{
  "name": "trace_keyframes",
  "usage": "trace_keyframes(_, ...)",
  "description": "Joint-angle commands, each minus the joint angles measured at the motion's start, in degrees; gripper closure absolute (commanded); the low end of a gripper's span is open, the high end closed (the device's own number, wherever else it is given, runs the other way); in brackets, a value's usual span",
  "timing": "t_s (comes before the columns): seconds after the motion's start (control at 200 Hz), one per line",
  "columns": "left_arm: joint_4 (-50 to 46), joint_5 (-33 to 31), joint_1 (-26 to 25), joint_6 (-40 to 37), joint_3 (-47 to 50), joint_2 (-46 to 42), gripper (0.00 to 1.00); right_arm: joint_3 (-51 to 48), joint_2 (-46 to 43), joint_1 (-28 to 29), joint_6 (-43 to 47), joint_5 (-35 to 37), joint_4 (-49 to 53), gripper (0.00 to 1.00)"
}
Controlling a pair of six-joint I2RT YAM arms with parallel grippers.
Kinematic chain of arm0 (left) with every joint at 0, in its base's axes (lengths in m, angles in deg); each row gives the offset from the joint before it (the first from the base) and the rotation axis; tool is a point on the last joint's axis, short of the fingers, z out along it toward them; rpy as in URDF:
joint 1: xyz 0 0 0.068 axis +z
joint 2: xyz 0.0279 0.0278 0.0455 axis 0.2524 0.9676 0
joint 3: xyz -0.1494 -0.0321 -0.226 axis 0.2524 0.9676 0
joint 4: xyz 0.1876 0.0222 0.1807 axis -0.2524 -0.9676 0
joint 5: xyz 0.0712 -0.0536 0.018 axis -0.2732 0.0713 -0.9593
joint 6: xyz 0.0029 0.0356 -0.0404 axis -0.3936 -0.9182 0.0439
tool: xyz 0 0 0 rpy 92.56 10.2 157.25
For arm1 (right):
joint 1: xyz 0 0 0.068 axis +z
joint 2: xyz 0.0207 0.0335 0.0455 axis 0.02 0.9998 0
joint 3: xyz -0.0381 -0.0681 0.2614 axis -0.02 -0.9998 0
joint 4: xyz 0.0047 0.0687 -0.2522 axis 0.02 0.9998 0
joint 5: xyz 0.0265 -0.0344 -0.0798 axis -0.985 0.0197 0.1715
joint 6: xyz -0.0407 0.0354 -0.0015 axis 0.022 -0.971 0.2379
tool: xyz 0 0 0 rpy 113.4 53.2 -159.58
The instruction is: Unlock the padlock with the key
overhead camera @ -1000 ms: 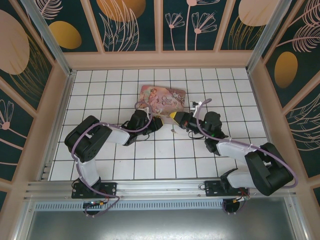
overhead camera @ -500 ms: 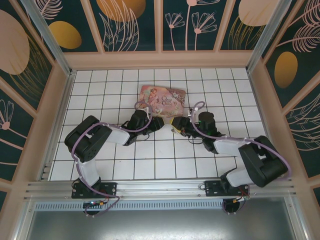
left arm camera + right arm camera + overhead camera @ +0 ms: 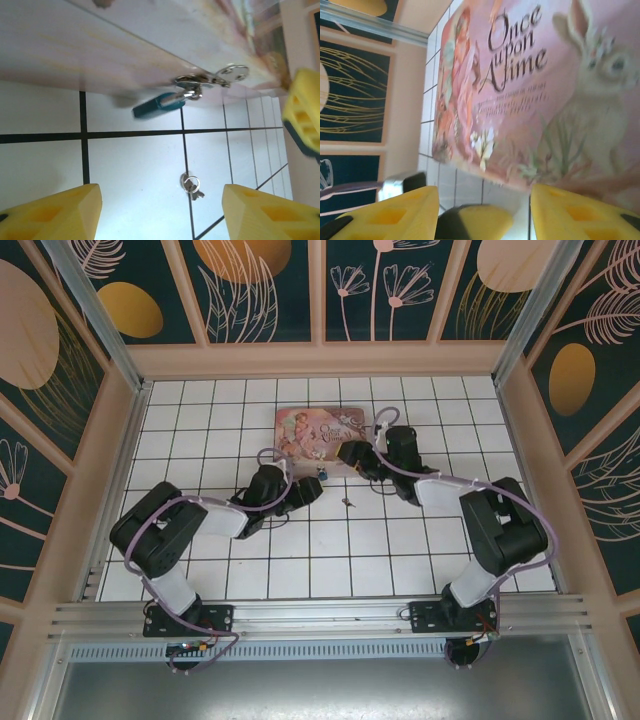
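The small blue padlock (image 3: 157,104) hangs from the silvery clasp (image 3: 200,82) on the front edge of the pink tin box (image 3: 322,430); it is blurred. From above the padlock (image 3: 322,473) sits just off the box's near edge. The key (image 3: 190,185), on a small ring, lies loose on a white tile, and from above the key (image 3: 347,502) is one tile nearer than the padlock. My left gripper (image 3: 160,215) is open and empty, with padlock and key ahead of it. My right gripper (image 3: 485,215) is open and empty, over the box's right corner.
A yellow finger (image 3: 302,117) of the right gripper stands at the right edge of the left wrist view. The two grippers (image 3: 310,488) (image 3: 350,455) are close together by the box. Patterned walls (image 3: 320,300) enclose the tiled floor (image 3: 330,550).
Both grippers have gone from shut to open. The right gripper has moved away from me to the box's right corner. The box now lies squarer to the tiles.
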Motion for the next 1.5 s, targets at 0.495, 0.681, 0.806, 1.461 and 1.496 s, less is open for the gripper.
trace_keyframes(0.495,-5.7,-2.1,3.6,-1.1,1.6,-10.3,0.14,-3.2,-4.3,6.2,20.0,12.0,21.9,0.47)
trace_keyframes(0.681,-7.8,-2.9,4.7,-1.5,1.9,-12.5,0.12,0.8,0.4,11.4,24.1,20.7,27.8,0.48)
trace_keyframes(0.806,-8.5,-3.1,5.1,-1.8,2.4,-13.3,0.11,2.8,2.7,13.2,25.3,23.7,30.0,0.49)
trace_keyframes(1.461,-7.4,-2.3,5.6,-1.1,2.7,-12.6,0.1,9.8,10.8,20.1,26.8,34.9,39.5,0.58)
trace_keyframes(1.496,-7.3,-2.3,5.5,-1.1,2.7,-12.6,0.1,9.9,11.0,20.4,26.5,35.2,39.9,0.6)
